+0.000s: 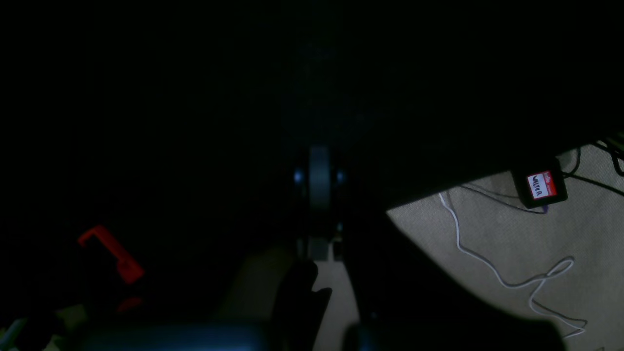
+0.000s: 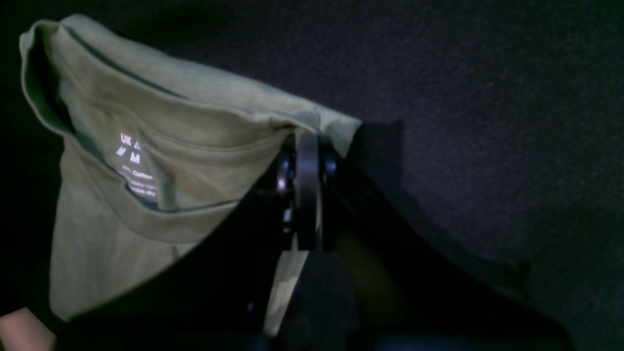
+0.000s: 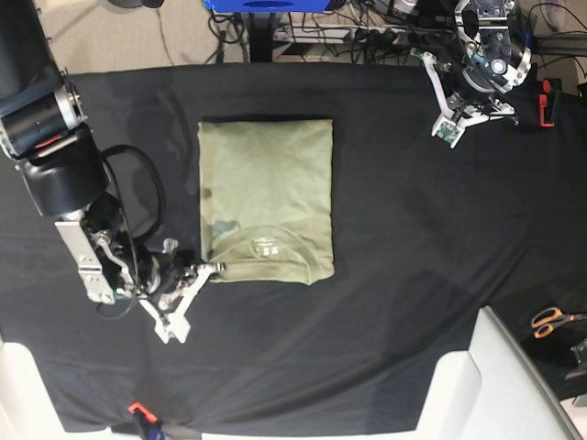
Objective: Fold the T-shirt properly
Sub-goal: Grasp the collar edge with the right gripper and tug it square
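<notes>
The pale sage-green cotton T-shirt [image 3: 267,201] lay folded to a narrow rectangle on the black table cloth [image 3: 413,238], collar nearest the camera. The right gripper [image 2: 307,139] had clamped its collar-end corner, so a slight straightening seemed next, needing a short drag left along the table. The left gripper [image 3: 477,92] hung closed and empty, well apart.

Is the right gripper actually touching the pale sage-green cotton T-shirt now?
Touching. The right wrist view shows the right gripper shut on the folded edge of the pale sage-green cotton T-shirt beside the collar, fabric pinched with no gap.
</notes>
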Robot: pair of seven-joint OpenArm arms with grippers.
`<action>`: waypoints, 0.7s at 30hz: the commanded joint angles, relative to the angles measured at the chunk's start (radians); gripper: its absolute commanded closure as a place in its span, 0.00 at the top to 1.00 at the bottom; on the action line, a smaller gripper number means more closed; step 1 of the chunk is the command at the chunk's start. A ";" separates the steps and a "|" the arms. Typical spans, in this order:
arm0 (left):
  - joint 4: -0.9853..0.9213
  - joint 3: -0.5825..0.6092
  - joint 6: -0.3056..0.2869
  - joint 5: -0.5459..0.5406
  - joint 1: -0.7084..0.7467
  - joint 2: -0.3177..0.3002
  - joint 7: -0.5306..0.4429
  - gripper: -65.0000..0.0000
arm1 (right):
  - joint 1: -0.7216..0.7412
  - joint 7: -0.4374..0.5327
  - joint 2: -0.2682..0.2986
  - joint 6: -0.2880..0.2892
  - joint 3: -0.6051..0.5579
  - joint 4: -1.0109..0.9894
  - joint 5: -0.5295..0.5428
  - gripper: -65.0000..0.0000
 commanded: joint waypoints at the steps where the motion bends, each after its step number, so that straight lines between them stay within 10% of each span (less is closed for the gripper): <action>1: 0.014 -0.001 0.003 -0.002 -0.008 -0.007 -0.006 0.00 | 0.042 0.020 0.008 -0.021 0.008 0.011 0.006 0.00; 21: 0.013 -0.001 0.003 -0.002 -0.013 -0.007 -0.006 0.00 | 0.036 0.015 -0.006 -0.189 0.011 0.018 0.016 0.00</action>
